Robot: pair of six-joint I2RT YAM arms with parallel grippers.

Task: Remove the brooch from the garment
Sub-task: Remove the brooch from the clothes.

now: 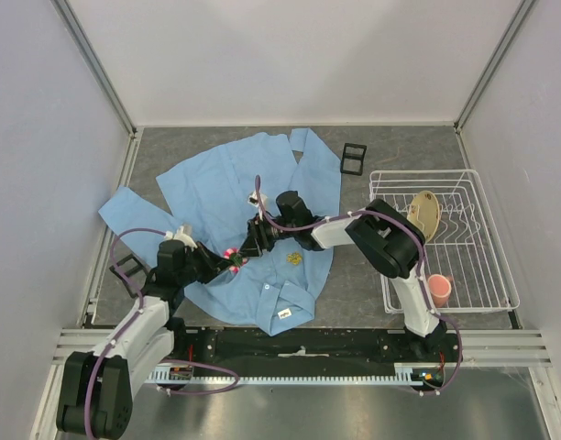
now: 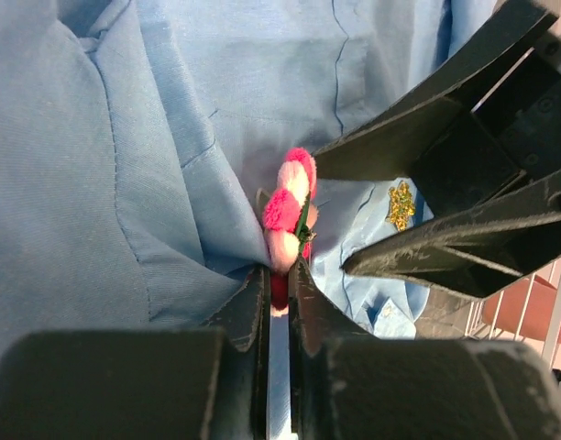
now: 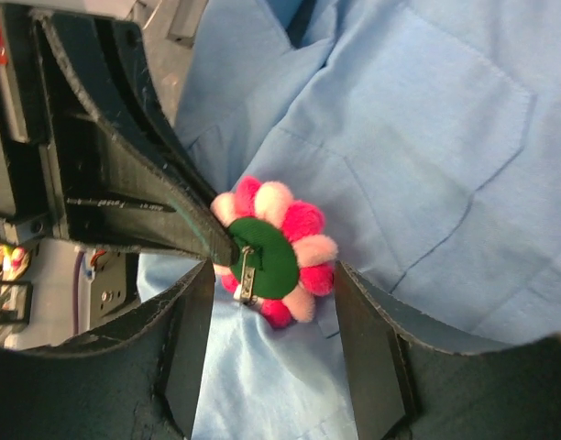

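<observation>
The light blue shirt (image 1: 235,188) lies spread on the grey table. The brooch (image 1: 233,255), with pink and red pom-pom petals, is lifted off the cloth. My left gripper (image 1: 224,261) is shut on the brooch's lower petals (image 2: 279,275), and the brooch (image 2: 290,206) shows edge-on there. In the right wrist view its green felt back and metal pin clasp (image 3: 269,254) face the camera. My right gripper (image 3: 276,316) is open, with a finger on each side just below the brooch. A fold of the shirt (image 2: 170,211) rises up to the brooch.
A small gold emblem (image 1: 294,259) sits on the shirt near the collar. A white wire rack (image 1: 487,275) at the right holds a tan dish (image 1: 425,213) and a pink cup (image 1: 439,289). Black frames lie at the back (image 1: 354,158) and left (image 1: 126,268).
</observation>
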